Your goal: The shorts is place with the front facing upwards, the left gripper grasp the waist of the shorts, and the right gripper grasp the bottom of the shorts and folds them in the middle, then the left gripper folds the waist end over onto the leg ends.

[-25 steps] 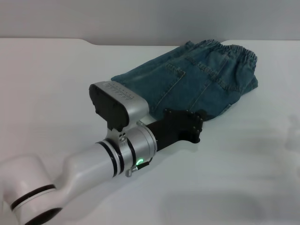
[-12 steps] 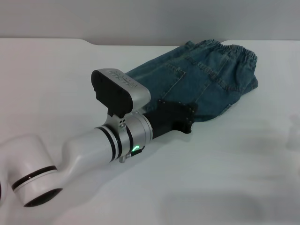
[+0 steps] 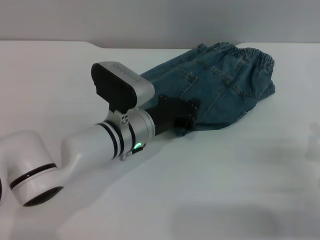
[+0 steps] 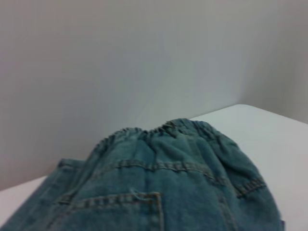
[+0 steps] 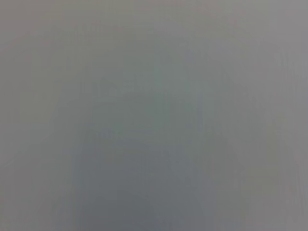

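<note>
The blue denim shorts (image 3: 215,85) lie folded on the white table (image 3: 225,170), with the elastic waist (image 3: 252,56) at the far right. My left gripper (image 3: 191,114) rests low at the shorts' near edge, close to the leg end, its black body partly over the denim. In the left wrist view the shorts (image 4: 159,192) fill the lower part, with the gathered waist (image 4: 163,132) farthest from the camera. The right gripper is out of view, and the right wrist view shows only a plain grey surface.
My left arm's white forearm (image 3: 95,145) reaches in from the lower left across the table. A grey wall (image 3: 150,20) runs behind the table's far edge.
My left gripper has slid left and farther back along the near edge of the shorts, and the arm has drawn back toward the left. The shorts have not visibly moved.
</note>
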Robot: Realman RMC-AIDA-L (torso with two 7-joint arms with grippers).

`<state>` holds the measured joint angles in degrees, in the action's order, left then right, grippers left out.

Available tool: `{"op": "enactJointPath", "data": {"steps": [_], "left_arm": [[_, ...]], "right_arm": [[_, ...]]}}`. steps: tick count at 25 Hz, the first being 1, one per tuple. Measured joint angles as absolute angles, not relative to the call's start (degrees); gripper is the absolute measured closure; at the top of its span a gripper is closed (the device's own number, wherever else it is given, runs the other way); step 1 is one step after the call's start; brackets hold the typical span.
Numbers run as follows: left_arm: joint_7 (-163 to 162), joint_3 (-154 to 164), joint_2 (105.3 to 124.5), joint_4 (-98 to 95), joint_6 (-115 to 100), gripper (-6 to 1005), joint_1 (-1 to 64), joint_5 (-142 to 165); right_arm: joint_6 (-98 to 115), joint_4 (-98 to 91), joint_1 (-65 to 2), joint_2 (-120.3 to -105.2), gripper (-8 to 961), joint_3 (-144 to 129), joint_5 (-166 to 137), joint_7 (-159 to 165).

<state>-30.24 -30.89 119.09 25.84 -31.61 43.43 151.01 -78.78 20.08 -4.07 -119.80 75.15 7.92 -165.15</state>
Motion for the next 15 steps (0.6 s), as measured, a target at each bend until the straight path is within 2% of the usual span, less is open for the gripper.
{"op": "enactJointPath", "data": {"steps": [12, 15], "left_arm": [[-29.05, -34.53, 119.09, 23.67, -34.39, 1000, 43.44, 150.99], [-24.36, -37.58, 119.07, 24.95, -38.83, 1000, 40.26, 151.00]], "right_arm": [[-78.57, 19.91, -4.03, -119.80, 953, 75.15, 7.57, -165.08], [-78.34, 19.68, -4.10, -119.80, 953, 74.83, 7.51, -165.08]]}}
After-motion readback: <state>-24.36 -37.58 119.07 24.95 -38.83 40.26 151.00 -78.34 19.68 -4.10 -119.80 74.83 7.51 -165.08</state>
